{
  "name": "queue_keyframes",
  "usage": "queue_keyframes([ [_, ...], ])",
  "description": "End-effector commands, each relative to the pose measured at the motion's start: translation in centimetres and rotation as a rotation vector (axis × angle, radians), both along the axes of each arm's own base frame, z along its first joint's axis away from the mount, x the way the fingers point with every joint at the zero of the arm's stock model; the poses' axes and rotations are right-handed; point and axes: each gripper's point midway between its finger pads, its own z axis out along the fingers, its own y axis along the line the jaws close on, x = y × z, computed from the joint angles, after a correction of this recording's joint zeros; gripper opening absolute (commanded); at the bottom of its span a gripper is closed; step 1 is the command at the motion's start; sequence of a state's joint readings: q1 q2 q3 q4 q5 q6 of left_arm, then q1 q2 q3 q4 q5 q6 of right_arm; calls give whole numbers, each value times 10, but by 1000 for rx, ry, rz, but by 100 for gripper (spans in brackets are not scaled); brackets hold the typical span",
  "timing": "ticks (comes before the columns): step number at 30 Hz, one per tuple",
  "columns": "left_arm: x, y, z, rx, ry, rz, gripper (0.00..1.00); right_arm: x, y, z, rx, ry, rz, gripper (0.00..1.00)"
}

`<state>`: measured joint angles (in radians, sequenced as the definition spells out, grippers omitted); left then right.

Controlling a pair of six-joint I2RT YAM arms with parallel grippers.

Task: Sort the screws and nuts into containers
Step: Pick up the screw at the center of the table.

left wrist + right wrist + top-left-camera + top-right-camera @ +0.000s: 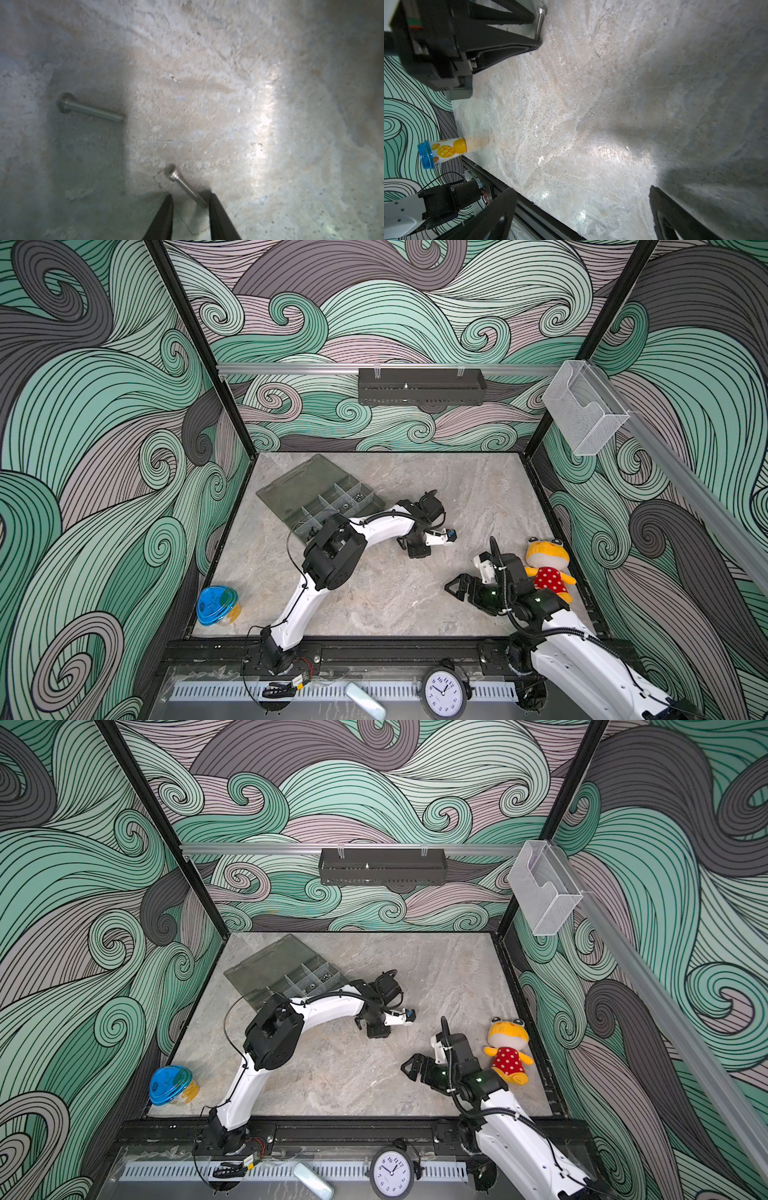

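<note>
In the left wrist view a thin silver screw (186,188) lies on the stone table, reaching in between my left gripper's (190,200) fingertips. Its tip touches one finger (215,207); the other finger stands apart from it, so the gripper is open, its gap narrow. A thicker silver screw (89,110) lies further off. In both top views the left gripper (411,549) points down at mid-table, right of the grey-olive organiser box (286,493), whose compartments hold small shiny nuts (357,497). My right gripper (455,587) hovers wide open and empty near the front right.
A blue-lidded tub (216,605) stands at the front left corner. A yellow plush toy (546,568) lies by the right wall beside the right arm. A clear wall box (582,410) and a black wall tray (419,385) hang above. A clock (444,695) sits at the front rail.
</note>
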<state>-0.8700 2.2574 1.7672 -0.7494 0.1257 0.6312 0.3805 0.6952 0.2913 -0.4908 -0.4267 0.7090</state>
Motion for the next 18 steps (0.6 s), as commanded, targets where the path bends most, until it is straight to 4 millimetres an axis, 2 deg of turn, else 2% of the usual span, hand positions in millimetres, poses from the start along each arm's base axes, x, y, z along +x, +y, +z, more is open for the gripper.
queue_keyframes([
  [1,-5,-3,-5,23,25,37,31,4,1,8,6,-19,2,100],
  [9,7,-6,-15,46,-2,85,30,5,1,10,16,-28,2,100],
  [15,11,-2,-10,47,0,104,13,6,1,10,17,-25,-3,100],
  [18,16,1,7,3,-23,133,8,8,1,13,10,-38,-1,99],
])
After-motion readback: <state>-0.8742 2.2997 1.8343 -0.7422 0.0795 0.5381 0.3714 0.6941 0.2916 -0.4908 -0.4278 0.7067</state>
